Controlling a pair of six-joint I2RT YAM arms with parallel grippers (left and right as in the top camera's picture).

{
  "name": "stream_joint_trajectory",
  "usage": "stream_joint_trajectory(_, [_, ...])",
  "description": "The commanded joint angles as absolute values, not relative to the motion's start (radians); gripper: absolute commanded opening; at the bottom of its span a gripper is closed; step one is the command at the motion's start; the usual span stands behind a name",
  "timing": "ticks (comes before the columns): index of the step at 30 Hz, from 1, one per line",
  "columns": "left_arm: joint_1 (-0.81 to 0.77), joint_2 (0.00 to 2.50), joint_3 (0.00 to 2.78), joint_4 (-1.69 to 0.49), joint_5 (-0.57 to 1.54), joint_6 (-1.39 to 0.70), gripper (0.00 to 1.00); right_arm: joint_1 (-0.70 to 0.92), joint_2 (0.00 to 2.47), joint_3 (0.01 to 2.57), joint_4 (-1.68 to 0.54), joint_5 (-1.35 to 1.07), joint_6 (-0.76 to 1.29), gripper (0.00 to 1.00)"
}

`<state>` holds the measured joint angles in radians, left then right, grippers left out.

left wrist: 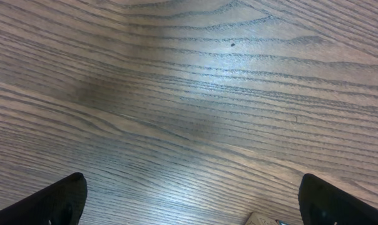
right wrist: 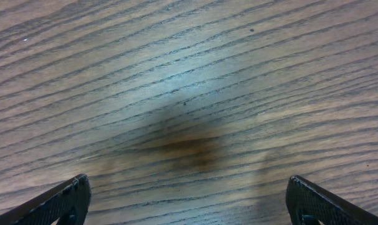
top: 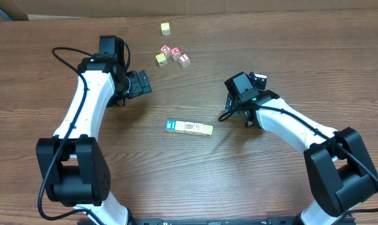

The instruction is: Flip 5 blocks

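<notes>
Your left fingers [left wrist: 51, 201] are spread wide and hold nothing. In the left wrist view the two dark tips sit at the bottom corners, with only the bare wood grain of the table [left wrist: 195, 94] between them. A pale corner [left wrist: 264, 219] pokes in at the bottom edge near the right-hand tip, and you cannot tell from that view what it is. Your right fingers [right wrist: 59, 201] are released too, with the tips far apart at the bottom corners of the right wrist view, empty over bare table.

From overhead, the blocks [top: 189, 127] lie nearest you, in the middle of the table. The five form a single row, touching side to side and running left to right, with the right end slightly nearer you. The left end shows a blue-green face and the right end a yellow one. The three between are pale cream with prints too fine to read. Both sets of fingers sit farther back than the row and well apart from it, the left ones off to its left and the right ones off to its right.

Beyond them, toward the far edge, a cluster of cubes [top: 176, 54] sits close together, three with red-and-white faces and one yellowish. Farthest of all, a lone cube [top: 166, 28] with a yellow top stands by itself.
</notes>
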<state>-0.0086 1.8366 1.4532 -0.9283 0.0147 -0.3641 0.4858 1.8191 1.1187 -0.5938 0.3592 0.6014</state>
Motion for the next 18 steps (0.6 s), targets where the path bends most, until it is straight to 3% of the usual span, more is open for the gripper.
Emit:
stream_joint_trajectory(1, [-0.007,1.843,1.465,-0.929,0.019,-0.370,1.00,0.483,1.820,1.119,-0.588,0.373,0.595,1.00])
stream_joint_trajectory(15, [-0.007,1.843,1.465,-0.929,0.018,-0.369,0.99,0.483,1.820,1.119,-0.588,0.373,0.595,1.00])
stream_joint_trajectory(18, [-0.006,1.843,1.465,-0.820,-0.094,-0.347,1.00,0.483,1.820,1.119,-0.588,0.373,0.595,1.00])
